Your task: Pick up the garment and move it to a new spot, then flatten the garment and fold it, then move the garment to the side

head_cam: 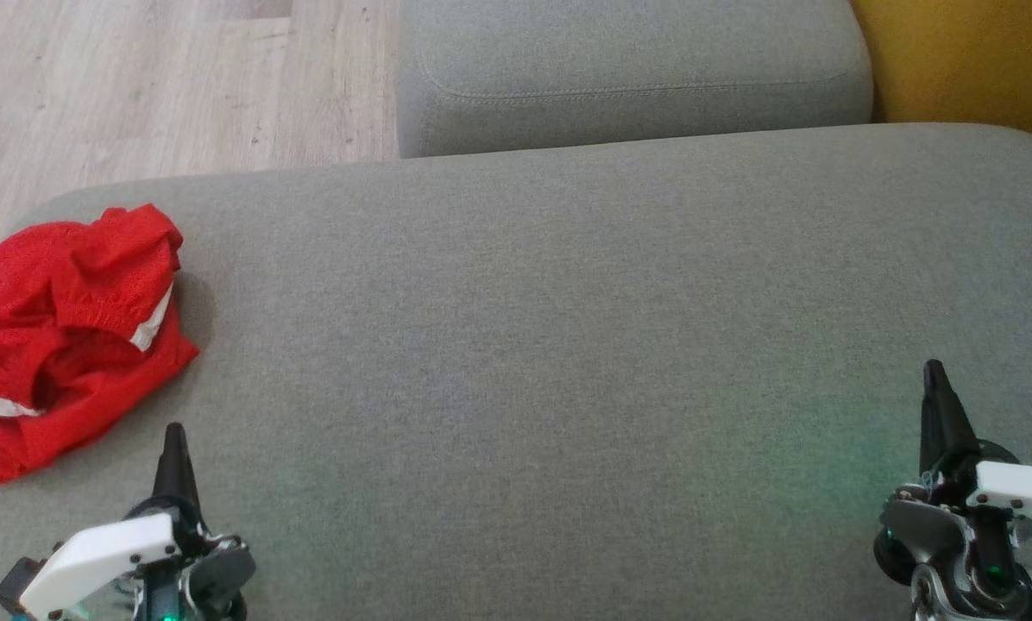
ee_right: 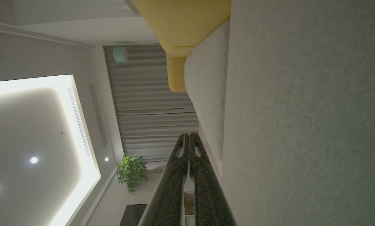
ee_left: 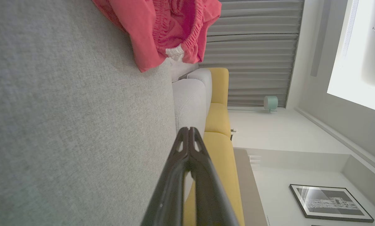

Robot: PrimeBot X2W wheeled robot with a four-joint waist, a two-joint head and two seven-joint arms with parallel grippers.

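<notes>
Head view has both arms low at its bottom corners, white wrists over the near edge of the big grey cushion (head_cam: 568,328), dark tips pointing away from the robot. The left fingers (head_cam: 175,457) are pressed together into one spike, holding nothing, near the garment (head_cam: 67,328) but apart from it. The right fingers (head_cam: 939,405) are pressed together as well, empty, well apart from the garment at the cushion's other end. Left wrist view shows its pair (ee_left: 179,163) meeting tip to tip alongside the grey fabric, the garment (ee_left: 162,28) ahead of them; right wrist view shows its pair (ee_right: 200,169) shut the same way.

Count: two arms, two fingers on each. One garment (red, white trim, gathered waistband), crumpled at the cushion's left end. Two grey cushions, the smaller cushion (head_cam: 637,78) beyond the big one. One yellow seat (head_cam: 973,60) at far right, wood floor (head_cam: 136,78) at far left
</notes>
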